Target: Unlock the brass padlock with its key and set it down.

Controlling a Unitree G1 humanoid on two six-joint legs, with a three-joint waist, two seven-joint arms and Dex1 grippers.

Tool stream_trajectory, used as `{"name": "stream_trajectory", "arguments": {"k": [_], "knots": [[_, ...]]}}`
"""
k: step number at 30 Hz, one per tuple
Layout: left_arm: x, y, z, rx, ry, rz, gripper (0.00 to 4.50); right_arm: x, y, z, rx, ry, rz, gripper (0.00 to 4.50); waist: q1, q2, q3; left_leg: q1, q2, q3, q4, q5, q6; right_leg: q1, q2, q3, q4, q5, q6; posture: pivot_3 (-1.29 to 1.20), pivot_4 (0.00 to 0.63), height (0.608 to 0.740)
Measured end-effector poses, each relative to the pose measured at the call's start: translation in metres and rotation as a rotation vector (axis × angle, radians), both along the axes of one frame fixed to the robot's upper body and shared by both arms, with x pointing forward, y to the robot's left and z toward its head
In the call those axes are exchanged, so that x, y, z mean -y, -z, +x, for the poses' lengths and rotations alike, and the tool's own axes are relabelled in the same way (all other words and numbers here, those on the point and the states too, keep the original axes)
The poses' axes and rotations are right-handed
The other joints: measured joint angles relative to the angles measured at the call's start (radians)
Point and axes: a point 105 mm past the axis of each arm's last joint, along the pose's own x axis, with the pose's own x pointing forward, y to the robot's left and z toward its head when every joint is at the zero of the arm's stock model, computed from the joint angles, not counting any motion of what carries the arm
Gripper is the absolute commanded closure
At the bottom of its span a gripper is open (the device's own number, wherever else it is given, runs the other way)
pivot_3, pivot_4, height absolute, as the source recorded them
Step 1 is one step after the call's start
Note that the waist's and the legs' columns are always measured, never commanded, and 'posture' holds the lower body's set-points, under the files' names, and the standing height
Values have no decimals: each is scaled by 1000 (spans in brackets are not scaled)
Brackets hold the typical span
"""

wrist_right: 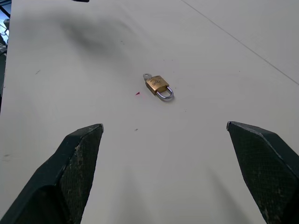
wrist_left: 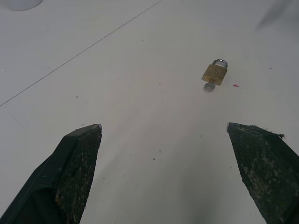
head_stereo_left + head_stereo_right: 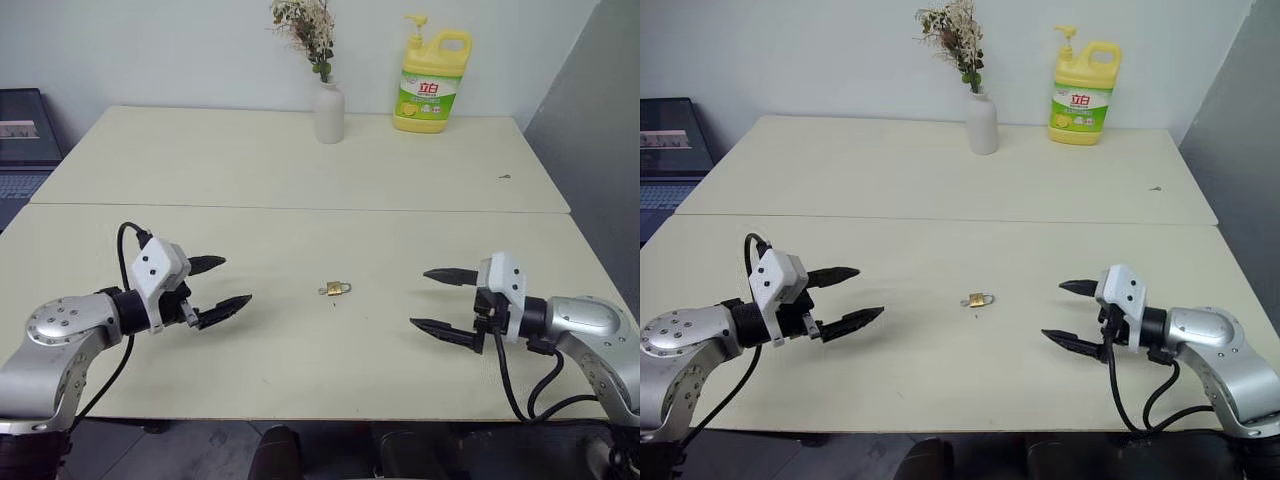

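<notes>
The brass padlock (image 3: 338, 289) lies flat on the cream table (image 3: 300, 350), midway between my two grippers. Its silver shackle (image 1: 164, 94) points toward the right arm. The key (image 2: 209, 87) sticks out of the padlock's bottom, toward the left arm. My left gripper (image 3: 235, 280) hovers to the padlock's left, open with nothing between its fingers. My right gripper (image 3: 419, 298) hovers to the padlock's right, also open and holding nothing. Both point inward at the padlock and stand well apart from it.
A white vase (image 3: 329, 112) with dried flowers and a yellow detergent bottle (image 3: 432, 80) stand at the back of the far table. A seam (image 3: 300, 206) joins the two tabletops. A laptop (image 3: 25, 140) sits off the left edge. A grey wall (image 3: 600, 150) stands on the right.
</notes>
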Motion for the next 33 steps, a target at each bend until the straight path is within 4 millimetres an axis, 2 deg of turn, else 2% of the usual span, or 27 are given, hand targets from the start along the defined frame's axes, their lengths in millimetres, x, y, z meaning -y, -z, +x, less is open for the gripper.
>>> {"name": "stream_trajectory", "arguments": {"k": [3, 10, 16, 22, 27, 33], "knots": [[1, -2, 1, 34, 0, 5, 0, 2, 8, -2, -15, -3, -4, 49, 0, 0, 0, 0, 0, 0, 0, 0, 0, 0, 0, 0, 0, 0, 0, 0, 150, 740], [2, -1, 1, 48, 5, 19, 0, 4, 12, 1, 6, 7, -19, 49, 0, 0, 0, 0, 0, 0, 0, 0, 0, 0, 0, 0, 0, 0, 0, 0, 150, 740], [8, 0, -6, 22, 97, 36, 0, 1, 10, 0, 8, -5, -20, 49, 0, 0, 0, 0, 0, 0, 0, 0, 0, 0, 0, 0, 0, 0, 0, 0, 150, 740], [9, 2, -17, -75, 203, 25, 0, -10, 0, -4, 5, -79, -33, 49, 0, 0, 0, 0, 0, 0, 0, 0, 0, 0, 0, 0, 0, 0, 0, 0, 150, 740], [11, 2, -16, -94, 224, 13, 0, -19, -16, -1, 45, -132, -55, 49, 0, 0, 0, 0, 0, 0, 0, 0, 0, -1, 0, 0, 0, 0, 0, 0, 150, 740], [16, 4, -12, -100, 241, 16, 0, -46, -32, 10, 62, -198, -48, 49, -6, 0, 0, 0, 0, 0, 0, 0, 0, -1, 0, 0, 1, 0, 0, 0, 150, 740]]}}
